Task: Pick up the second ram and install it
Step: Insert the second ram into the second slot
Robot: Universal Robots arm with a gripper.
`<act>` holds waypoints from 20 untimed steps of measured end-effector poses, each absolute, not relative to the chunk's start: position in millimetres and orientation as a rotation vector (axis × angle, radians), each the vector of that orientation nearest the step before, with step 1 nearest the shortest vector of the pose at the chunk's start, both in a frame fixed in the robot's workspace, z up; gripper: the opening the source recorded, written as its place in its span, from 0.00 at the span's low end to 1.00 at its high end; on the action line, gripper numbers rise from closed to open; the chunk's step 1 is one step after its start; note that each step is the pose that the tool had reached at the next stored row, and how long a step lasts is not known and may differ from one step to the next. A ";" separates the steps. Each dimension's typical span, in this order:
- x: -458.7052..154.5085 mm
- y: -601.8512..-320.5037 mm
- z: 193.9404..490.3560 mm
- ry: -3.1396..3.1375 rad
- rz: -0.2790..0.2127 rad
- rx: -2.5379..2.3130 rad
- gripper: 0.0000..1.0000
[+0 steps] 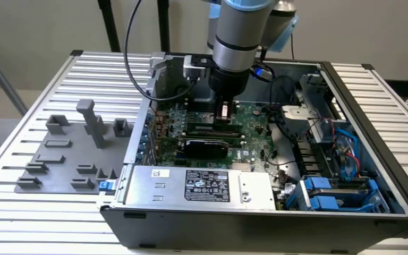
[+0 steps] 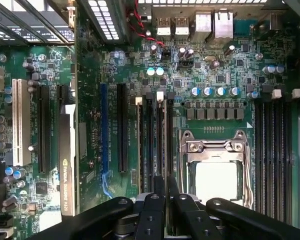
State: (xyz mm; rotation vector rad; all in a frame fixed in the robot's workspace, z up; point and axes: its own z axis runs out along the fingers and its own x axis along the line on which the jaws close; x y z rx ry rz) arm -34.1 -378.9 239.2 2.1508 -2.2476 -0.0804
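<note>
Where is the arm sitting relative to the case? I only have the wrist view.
Observer: The arm stands vertical inside the open case, with the gripper low over the middle of the motherboard.
Operator: Anything close in front of it?
Observer: The power supply lies along the case's near edge, apart from the gripper.
Operator: And the fixture?
Observer: The gray fixture sits outside the case on the slatted table, at the exterior view's left.
</note>
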 end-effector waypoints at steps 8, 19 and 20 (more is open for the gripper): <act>-34.2 -379.0 231.0 -2.246 -0.078 2.149 0.00; -34.1 -381.6 230.2 -2.247 -0.079 2.150 0.00; -34.2 -381.9 230.1 -2.247 -0.080 2.150 0.00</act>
